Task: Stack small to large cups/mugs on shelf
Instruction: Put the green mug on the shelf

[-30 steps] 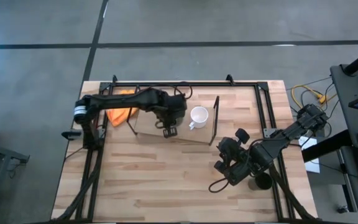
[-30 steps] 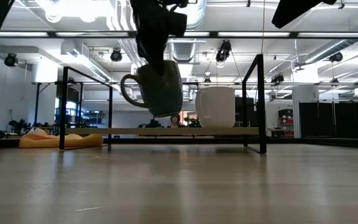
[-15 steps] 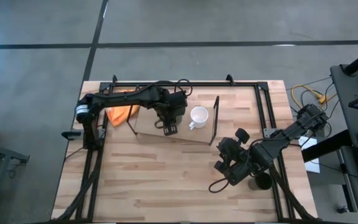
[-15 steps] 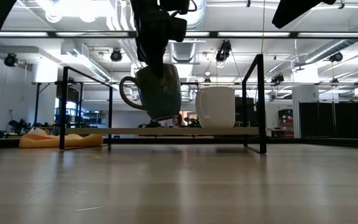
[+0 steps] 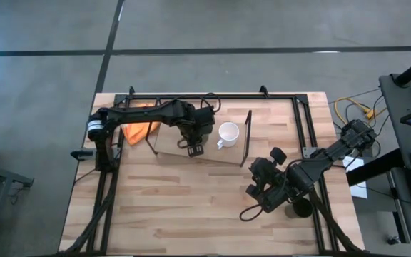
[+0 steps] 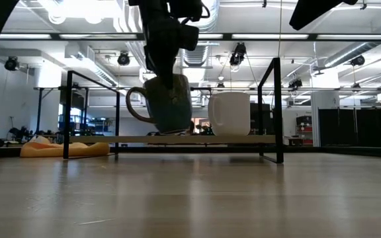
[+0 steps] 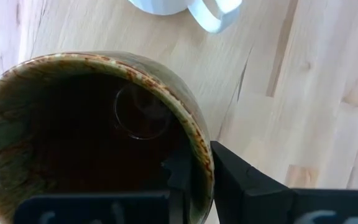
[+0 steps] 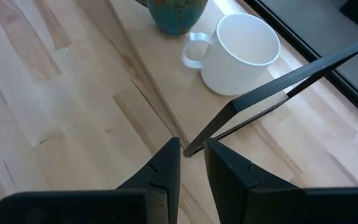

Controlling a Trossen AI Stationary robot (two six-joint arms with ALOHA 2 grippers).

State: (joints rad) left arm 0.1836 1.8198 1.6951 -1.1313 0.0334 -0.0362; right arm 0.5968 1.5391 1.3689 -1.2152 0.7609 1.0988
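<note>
From above, your left gripper [image 5: 193, 135] and its arm cover almost all of the mug it carries, so you see that mug properly only in the other views. In the low view the teal-green mug [image 6: 166, 102] hangs upright just above the shelf [image 6: 177, 139], its base close to the board or perhaps grazing it; you cannot tell which. Its handle points away from the white mug [image 6: 229, 113], toward the orange cloth [image 6: 58, 149] end of the shelf. The left wrist view looks straight down into the teal-green mug's dark inside, with one finger [image 7: 179, 171] inside the rim and the other outside, so the left jaws are clamped on its wall.

The white mug stands upright on the shelf board just beside the held mug, nearer the wire end frame [image 5: 247, 137]. In the right wrist view its mouth faces up and its handle [image 8: 193, 51] points toward the teal-green mug's base; only that base shows there, cut off by the picture's edge.

Your right gripper [image 5: 259, 193] waits over the bench [image 5: 191, 207] well apart from the shelf, toward the near right corner. Its jaws stand nearly together with a narrow gap and hold nothing. A dark round object [image 5: 300, 208] sits by the right arm near the bench edge, largely hidden by the arm; you cannot make out what it is.
</note>
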